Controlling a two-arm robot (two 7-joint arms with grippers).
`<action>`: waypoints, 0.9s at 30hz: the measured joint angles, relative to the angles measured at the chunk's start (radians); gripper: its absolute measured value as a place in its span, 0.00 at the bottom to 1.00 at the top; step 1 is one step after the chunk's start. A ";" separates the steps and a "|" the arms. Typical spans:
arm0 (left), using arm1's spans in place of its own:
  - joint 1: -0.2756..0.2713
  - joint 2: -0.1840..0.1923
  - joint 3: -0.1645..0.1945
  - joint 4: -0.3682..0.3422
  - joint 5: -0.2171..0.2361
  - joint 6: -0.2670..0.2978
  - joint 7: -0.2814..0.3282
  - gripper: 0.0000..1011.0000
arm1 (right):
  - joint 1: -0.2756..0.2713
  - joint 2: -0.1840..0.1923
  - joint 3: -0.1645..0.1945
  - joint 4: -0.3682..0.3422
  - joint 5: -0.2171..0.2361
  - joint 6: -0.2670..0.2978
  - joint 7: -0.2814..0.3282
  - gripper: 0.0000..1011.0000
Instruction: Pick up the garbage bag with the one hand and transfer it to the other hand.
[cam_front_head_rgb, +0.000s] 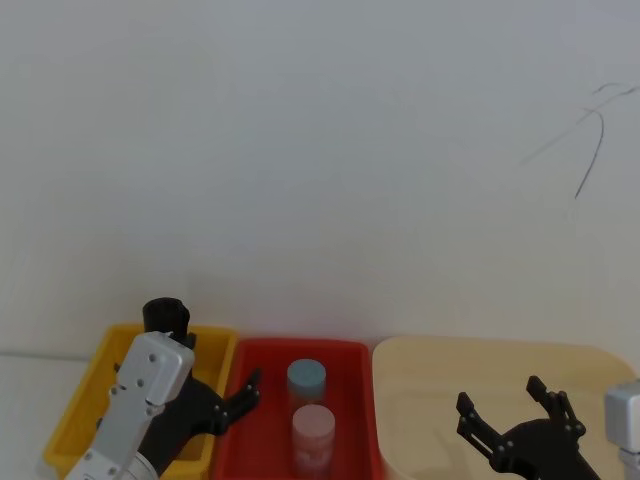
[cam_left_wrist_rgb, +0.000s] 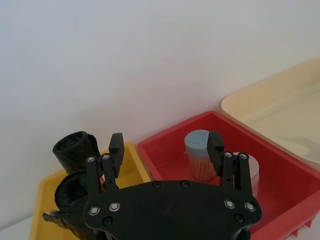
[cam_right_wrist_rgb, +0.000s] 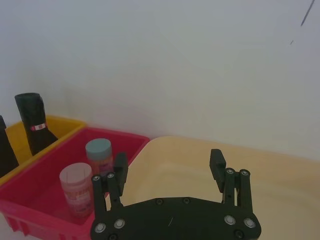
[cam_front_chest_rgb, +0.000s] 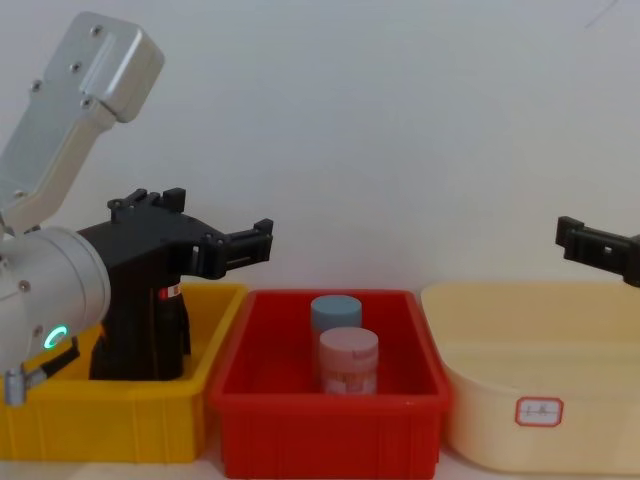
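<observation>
Left gripper (cam_front_head_rgb: 240, 395): open, holding nothing, above where yellow bin (cam_front_chest_rgb: 120, 430) meets red bin (cam_front_chest_rgb: 330, 425).
Right gripper (cam_front_head_rgb: 503, 405): open, holding nothing, over cream tray (cam_front_chest_rgb: 520, 295).
Garbage bag (cam_left_wrist_rgb: 67, 200): upright in yellow bin, clear of both grippers.
Jars: pink-capped (cam_front_chest_rgb: 348, 360) in front, blue-capped (cam_front_chest_rgb: 335, 310) behind, in red bin.
Labelled roll (cam_right_wrist_rgb: 32, 122): behind garbage bag.

Head camera sees the red bin (cam_front_head_rgb: 350, 400) from above, at the bottom of its view; chest camera faces it level from the front. Wrist cameras peer forward past the left tool (cam_left_wrist_rgb: 166, 145) and right tool (cam_right_wrist_rgb: 169, 162), both sharing that bin.
</observation>
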 joint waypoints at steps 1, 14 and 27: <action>0.000 0.000 0.000 0.000 0.000 0.000 0.000 0.99 | 0.000 0.000 0.000 0.000 0.000 0.000 0.000 0.99; 0.000 0.000 0.000 0.000 0.000 0.002 0.000 0.99 | 0.001 0.000 0.000 0.000 0.000 0.000 0.000 0.99; -0.015 0.030 -0.046 -0.101 -0.071 0.119 -0.066 0.99 | 0.065 -0.017 -0.014 -0.028 0.018 0.096 0.024 0.99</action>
